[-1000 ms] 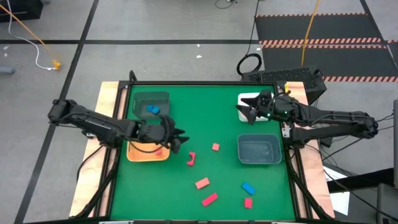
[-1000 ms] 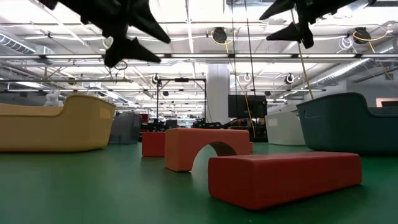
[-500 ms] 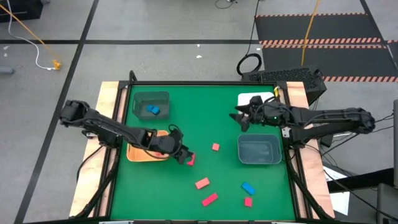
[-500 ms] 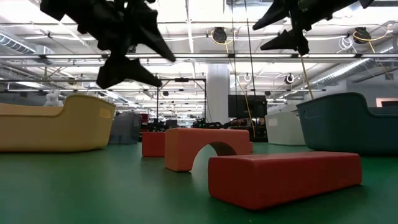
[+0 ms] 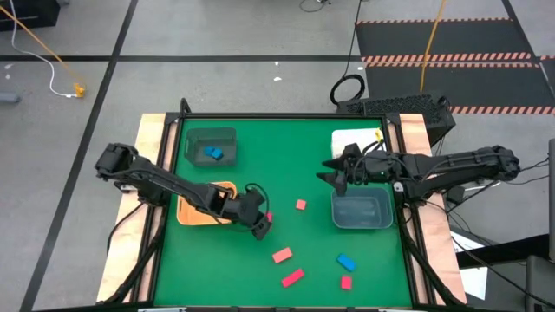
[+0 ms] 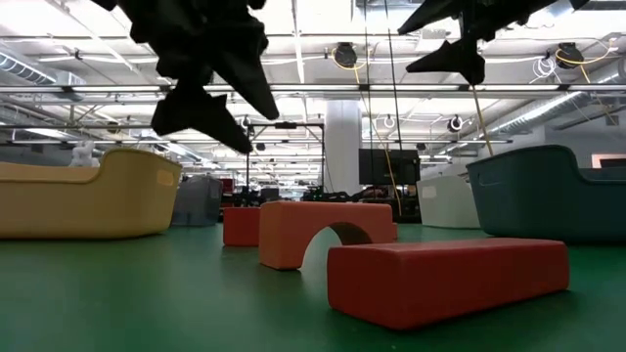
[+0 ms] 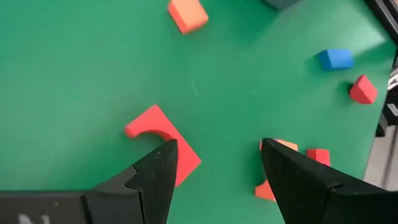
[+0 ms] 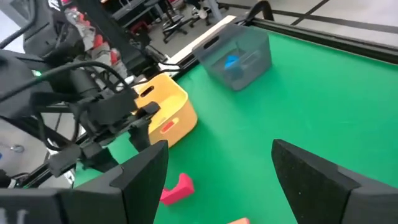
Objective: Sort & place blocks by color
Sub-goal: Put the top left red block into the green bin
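My left gripper (image 5: 260, 227) hangs open above the table just right of the orange bin. A red curved block (image 7: 163, 143) lies flat on the mat below it, beside one fingertip, with no contact seen. My right gripper (image 5: 335, 178) is open and empty in the air near the far edge of the grey-blue bin (image 5: 361, 210). Loose on the mat are a pink cube (image 5: 300, 204), two red bars (image 5: 282, 256) (image 5: 292, 277), a blue block (image 5: 346, 261) and a small red block (image 5: 346, 282). Another blue block (image 5: 214, 153) lies in the dark green bin (image 5: 211, 139).
The orange bin (image 5: 201, 213) sits by the table's left edge and a white bin (image 5: 355, 137) at the far right. In the low view the red arch (image 6: 328, 233) and a red bar (image 6: 445, 279) stand in front. The pink cube lies near the table's middle.
My left gripper has swung from over the orange bin toward the right and near edge, ending over the red curved block and staying open. My right gripper has moved from over the white bin toward the near edge, to the grey-blue bin's far side. No block has moved.
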